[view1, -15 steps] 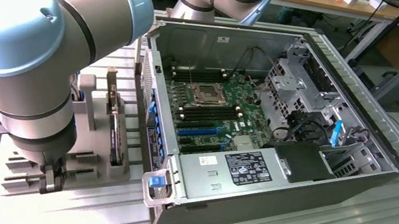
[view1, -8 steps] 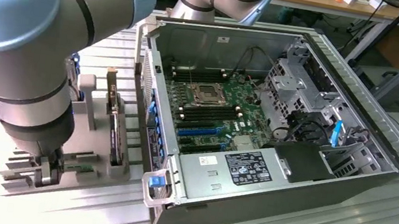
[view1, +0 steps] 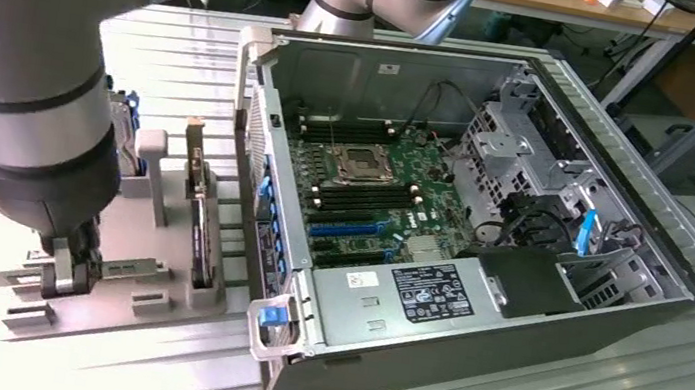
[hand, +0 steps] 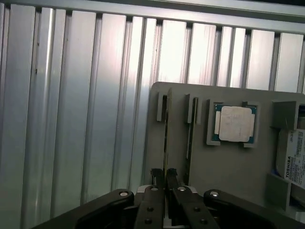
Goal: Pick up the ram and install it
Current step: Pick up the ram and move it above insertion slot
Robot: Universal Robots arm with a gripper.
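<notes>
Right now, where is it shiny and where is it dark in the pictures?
Wrist view: glare washes part of the ribbed metal table pale; the tool, closed on the ram, sits in shade. Exterior view: the table gleams in streaks, and the inside of the computer case is dimmer.

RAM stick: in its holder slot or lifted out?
In the slot: the RAM stick stands on edge in the grey holder groove, with the gripper shut on it.
</notes>
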